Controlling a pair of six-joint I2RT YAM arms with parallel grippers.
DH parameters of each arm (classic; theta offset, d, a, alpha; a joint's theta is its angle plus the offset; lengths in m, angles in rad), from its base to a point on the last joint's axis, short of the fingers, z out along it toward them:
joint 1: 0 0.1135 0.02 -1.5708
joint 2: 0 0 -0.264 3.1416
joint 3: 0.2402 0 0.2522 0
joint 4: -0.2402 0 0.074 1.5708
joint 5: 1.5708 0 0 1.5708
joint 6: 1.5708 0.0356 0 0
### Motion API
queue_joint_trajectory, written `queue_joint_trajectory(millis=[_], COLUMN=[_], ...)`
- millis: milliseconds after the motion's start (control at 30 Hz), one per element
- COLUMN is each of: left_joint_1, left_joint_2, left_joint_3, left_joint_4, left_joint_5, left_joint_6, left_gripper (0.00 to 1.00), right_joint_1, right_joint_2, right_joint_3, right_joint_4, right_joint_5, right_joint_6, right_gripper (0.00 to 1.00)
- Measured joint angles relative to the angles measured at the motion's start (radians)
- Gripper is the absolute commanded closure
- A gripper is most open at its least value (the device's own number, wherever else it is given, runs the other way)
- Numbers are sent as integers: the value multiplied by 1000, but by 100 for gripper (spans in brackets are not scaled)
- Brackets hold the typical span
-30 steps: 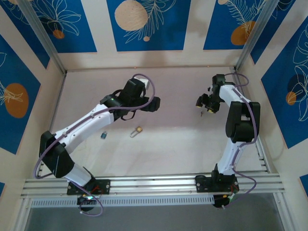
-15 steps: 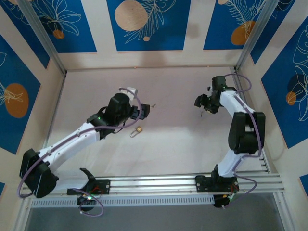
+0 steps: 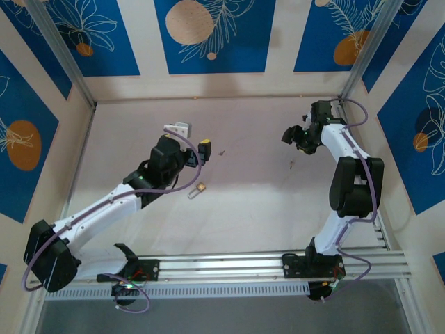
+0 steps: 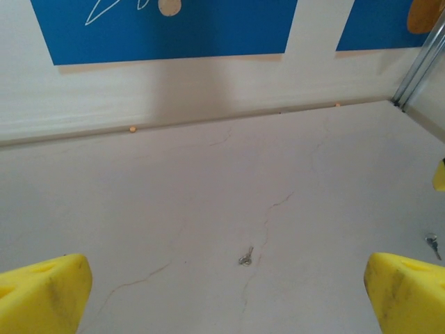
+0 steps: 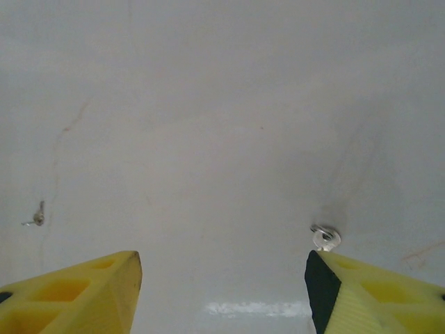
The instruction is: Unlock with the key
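The small brass padlock (image 3: 199, 188) lies on the table just right of my left forearm. The blue-headed key is hidden; my left arm covers the spot to the left of the padlock. My left gripper (image 3: 193, 138) hangs open behind the padlock, its yellow fingers (image 4: 43, 292) wide apart over bare table. A tiny all-silver key (image 4: 245, 257) lies ahead of it. My right gripper (image 3: 295, 136) is open at the back right. Another silver key (image 5: 325, 237) lies just beyond the tip of its right finger (image 5: 375, 292).
The two silver keys also show on the table (image 3: 250, 209), one (image 3: 221, 152) right of the left gripper, the other (image 3: 290, 165) in front of the right gripper. Walls close the back and both sides. The floor has thin cracks (image 4: 268, 223).
My left arm has swung left and back, and now covers the spot where the blue-headed key lay. My right gripper has drawn a little toward the back wall.
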Motion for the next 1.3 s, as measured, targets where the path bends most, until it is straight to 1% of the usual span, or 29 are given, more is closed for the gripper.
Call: queue_joint_trajectory(millis=[133,200,267,400,500,600,667,867,1100,1300], left_joint_1=[0,0,0,0,0,0,0,0,0,0], left_joint_2=[30,41,49,61,68,74,78,92,109,112], left_joint_3=[0,0,0,0,0,0,0,1,1,2], left_joint_4=[-1,-2,-4,-8,-8,-10,-18,-27,-30,-30], left_joint_5=[-5,-1,11,39,57,73,84,97,108,111], left_joint_6=[0,0,-1,-5,-9,-14,-20,-30,-31,-31], left_gripper=[0,0,0,0,0,0,0,0,0,0], right_joint_1=[7,8,11,14,14,14,16,16,16,16], right_joint_2=[44,64,87,141,158,175,193,237,253,253], right_joint_3=[19,20,32,60,60,74,98,159,165,165], right_joint_4=[-33,-48,-76,-119,-145,-163,-175,-198,-214,-216], right_joint_5=[14,27,48,90,108,123,136,167,175,172], right_joint_6=[-23,-34,-42,-61,-71,-78,-83,-105,-122,-130], right_gripper=[50,57,60,60,56,56,59,62,63,68])
